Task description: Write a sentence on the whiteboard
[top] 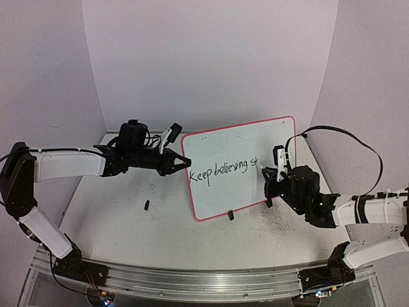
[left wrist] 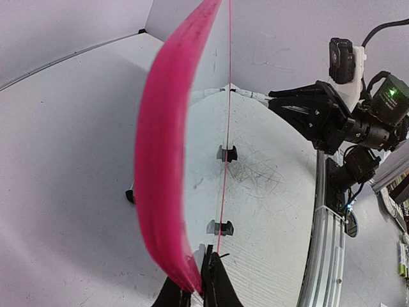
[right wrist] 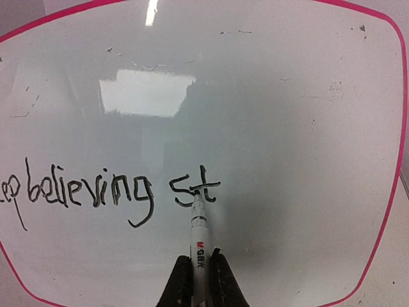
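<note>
The whiteboard [top: 246, 150] stands tilted upright on the table, pink-rimmed, with small black clips at its lower edge. The sentence [top: 225, 170] reads "Keep believing st" in black. My left gripper [top: 181, 161] is shut on the board's left edge; in the left wrist view the pink rim [left wrist: 160, 160] runs up from my gripper [left wrist: 198, 281]. My right gripper [top: 273, 174] is shut on a white marker [right wrist: 199, 230], its tip touching the "st" [right wrist: 193, 188] on the board [right wrist: 287, 128]. The right gripper [right wrist: 199, 275] sits at the bottom of its view.
A small black piece [top: 147, 205] lies on the scuffed tabletop [top: 128, 224] left of the board. Grey scribble marks [top: 281, 220] cover the table by the right arm. Curved white walls close in the back. A metal rail [top: 192, 281] runs along the near edge.
</note>
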Robot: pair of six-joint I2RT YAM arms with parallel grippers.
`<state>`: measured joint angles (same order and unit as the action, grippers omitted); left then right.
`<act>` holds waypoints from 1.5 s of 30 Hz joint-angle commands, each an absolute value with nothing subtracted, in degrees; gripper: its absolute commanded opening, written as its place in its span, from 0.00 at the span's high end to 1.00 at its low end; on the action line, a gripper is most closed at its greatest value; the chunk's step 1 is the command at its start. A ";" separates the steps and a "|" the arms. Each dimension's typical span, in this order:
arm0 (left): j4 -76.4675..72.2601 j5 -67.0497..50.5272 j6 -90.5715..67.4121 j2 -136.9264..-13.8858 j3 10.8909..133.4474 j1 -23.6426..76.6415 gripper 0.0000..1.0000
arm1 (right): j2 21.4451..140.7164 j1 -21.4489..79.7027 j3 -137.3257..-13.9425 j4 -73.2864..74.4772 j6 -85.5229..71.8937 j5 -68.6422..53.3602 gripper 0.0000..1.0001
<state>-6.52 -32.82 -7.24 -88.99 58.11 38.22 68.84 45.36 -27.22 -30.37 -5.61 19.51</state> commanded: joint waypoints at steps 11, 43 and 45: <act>-3.38 -27.30 -0.88 -88.64 57.72 38.50 1.00 | 69.73 44.02 -29.70 -32.88 -5.29 17.92 1.00; -3.25 -27.33 -0.79 -88.34 57.64 38.79 1.00 | 69.93 43.95 -29.57 -31.34 -7.67 24.52 1.00; -3.25 -27.25 -0.79 -88.29 57.63 38.82 1.00 | 69.82 43.97 -29.34 -30.62 -8.05 24.41 1.00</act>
